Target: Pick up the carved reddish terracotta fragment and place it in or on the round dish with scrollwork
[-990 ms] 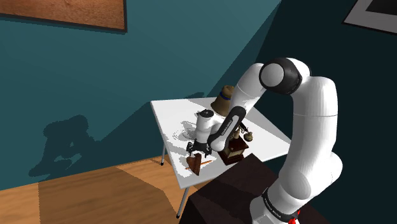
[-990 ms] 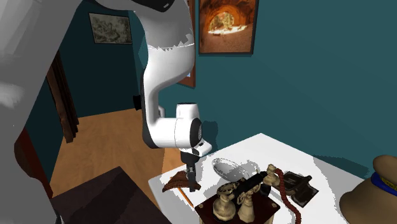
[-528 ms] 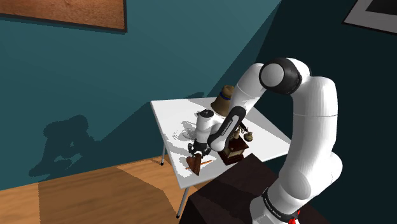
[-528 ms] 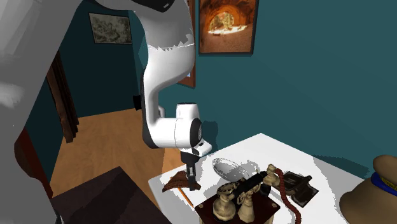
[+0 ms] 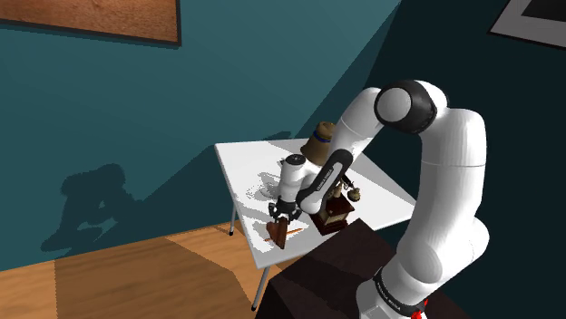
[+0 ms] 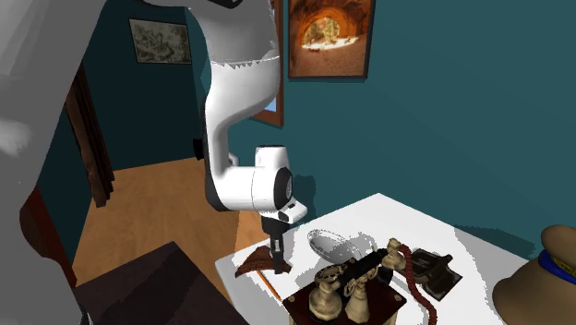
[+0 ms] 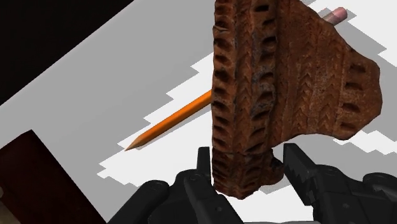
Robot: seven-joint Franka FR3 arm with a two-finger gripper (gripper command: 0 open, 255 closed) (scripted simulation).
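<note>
Now the terracotta fragment is pinched by the gripper at the wrist view's lower middle, just above the bench. A second ago the fingers were spread. The grasp is judged made, and transfer to the round dish is pending.

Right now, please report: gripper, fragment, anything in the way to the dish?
Gripper shut on fragment. Dish not yet reached. Pencil lies below fragment; telephone stands beside dish, possible obstacle.

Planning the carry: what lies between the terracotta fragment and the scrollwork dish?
Just bare white table between fragment and dish, per the second exterior view.
</note>
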